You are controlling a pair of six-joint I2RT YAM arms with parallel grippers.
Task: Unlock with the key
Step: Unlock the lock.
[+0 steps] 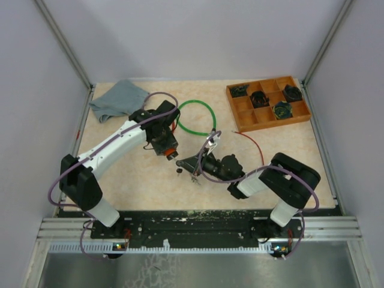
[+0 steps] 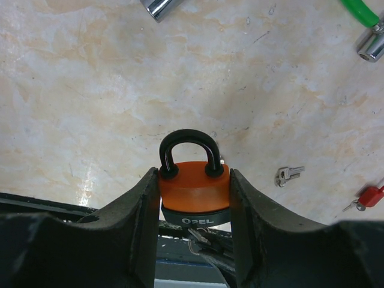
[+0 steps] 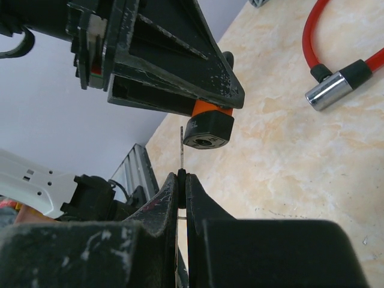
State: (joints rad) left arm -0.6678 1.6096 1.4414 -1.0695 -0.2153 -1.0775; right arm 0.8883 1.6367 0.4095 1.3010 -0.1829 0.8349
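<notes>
An orange padlock (image 2: 193, 189) with a black shackle and a dark base hangs above the table, and my left gripper (image 2: 193, 180) is shut on its sides. In the top view the padlock (image 1: 170, 150) sits mid-table. My right gripper (image 3: 182, 180) is shut on the black head of a key (image 3: 181, 147). The thin blade points up and stands just left of the padlock's (image 3: 207, 127) bottom face, beside the keyhole and not inside it. From the left wrist view, the key's blade (image 2: 204, 239) shows right under the lock base.
A loose silver key (image 2: 288, 174) and a red-tagged key (image 2: 369, 197) lie on the table. A green cable lock (image 1: 195, 117) and a red cable lock (image 3: 318, 48) lie behind. A wooden compartment tray (image 1: 242, 119) stands back right, a grey cloth (image 1: 117, 99) back left.
</notes>
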